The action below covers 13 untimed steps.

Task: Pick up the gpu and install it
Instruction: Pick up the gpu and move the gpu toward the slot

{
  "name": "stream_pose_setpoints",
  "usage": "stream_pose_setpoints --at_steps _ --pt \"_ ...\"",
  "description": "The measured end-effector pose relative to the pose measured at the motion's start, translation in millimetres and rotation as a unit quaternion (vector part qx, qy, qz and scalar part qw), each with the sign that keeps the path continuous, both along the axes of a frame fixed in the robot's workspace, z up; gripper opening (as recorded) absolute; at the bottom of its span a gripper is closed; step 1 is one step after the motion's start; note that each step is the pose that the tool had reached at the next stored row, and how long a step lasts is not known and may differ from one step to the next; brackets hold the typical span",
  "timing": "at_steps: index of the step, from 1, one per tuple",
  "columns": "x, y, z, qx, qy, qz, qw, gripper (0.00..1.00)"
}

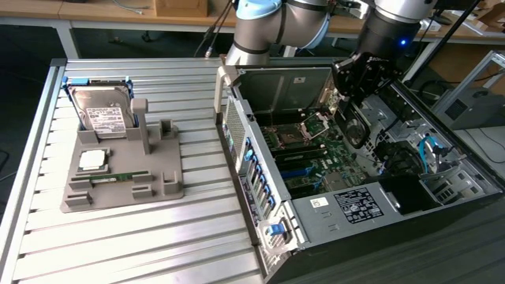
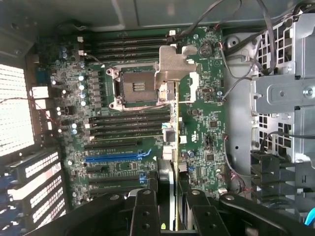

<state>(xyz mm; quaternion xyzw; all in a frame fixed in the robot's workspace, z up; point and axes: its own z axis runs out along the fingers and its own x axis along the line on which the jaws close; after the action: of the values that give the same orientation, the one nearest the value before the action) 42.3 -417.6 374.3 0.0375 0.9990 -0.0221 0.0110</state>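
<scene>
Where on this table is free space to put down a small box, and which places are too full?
Free: the bare slats of the table on the camera's side of the gray holder, and the strip between holder and computer case. Crowded: the holder itself and inside the case, where the gpu hangs.

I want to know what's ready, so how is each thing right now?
gpu: held by the fingers, over the motherboard
computer case: lying on its side, open
blue slot: empty
hard drive: standing in the gray holder
memory stick: standing on its long edge in the holder
</scene>
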Motion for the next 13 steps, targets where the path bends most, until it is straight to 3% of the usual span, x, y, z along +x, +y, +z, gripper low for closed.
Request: stream_pose_setpoints --at_steps 10,13 --pt "7.9 0.2 -3.4 -0.0016 0.0000 0.000 1.0000 0.27" --pt "8.0 3.8 -5.6 -0.0021 0.0000 0.000 1.0000 0.27"
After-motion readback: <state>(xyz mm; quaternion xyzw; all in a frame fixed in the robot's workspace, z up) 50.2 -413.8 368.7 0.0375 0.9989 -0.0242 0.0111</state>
